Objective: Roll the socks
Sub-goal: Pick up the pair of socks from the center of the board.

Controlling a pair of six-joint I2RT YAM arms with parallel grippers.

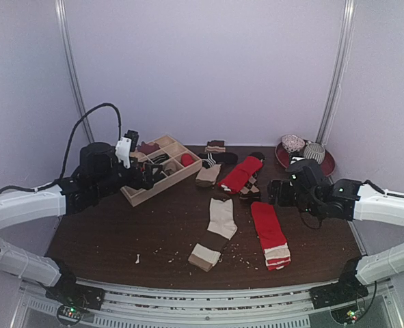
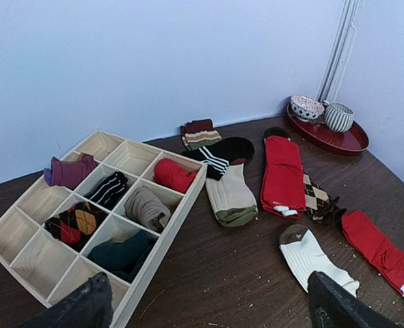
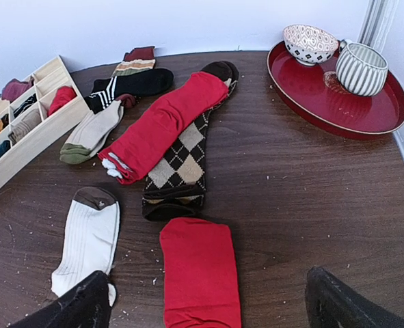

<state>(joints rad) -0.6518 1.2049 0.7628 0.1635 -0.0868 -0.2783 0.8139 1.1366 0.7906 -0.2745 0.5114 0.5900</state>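
Note:
The cream sock (image 1: 217, 229) lies flat at mid-table, with a brown band and a tan end towards the near edge. It also shows in the left wrist view (image 2: 311, 256) and the right wrist view (image 3: 89, 239). To its right lies the red sock (image 1: 268, 234), its white-striped end nearest the front; the wrist views catch it too (image 2: 383, 253) (image 3: 198, 273). My left gripper (image 1: 147, 176) hangs open beside the wooden box, its fingers (image 2: 78, 307) empty. My right gripper (image 1: 278, 191) is open above the red sock's far end, holding nothing (image 3: 202, 311).
A wooden divider box (image 1: 139, 195) at back left holds several rolled socks. Behind the pair lie a plain red sock (image 1: 241, 174) on an argyle one (image 3: 178, 160), a black striped sock (image 3: 137, 83) and a beige one (image 1: 207, 174). A red tray (image 1: 325, 166) with a bowl and cup stands back right.

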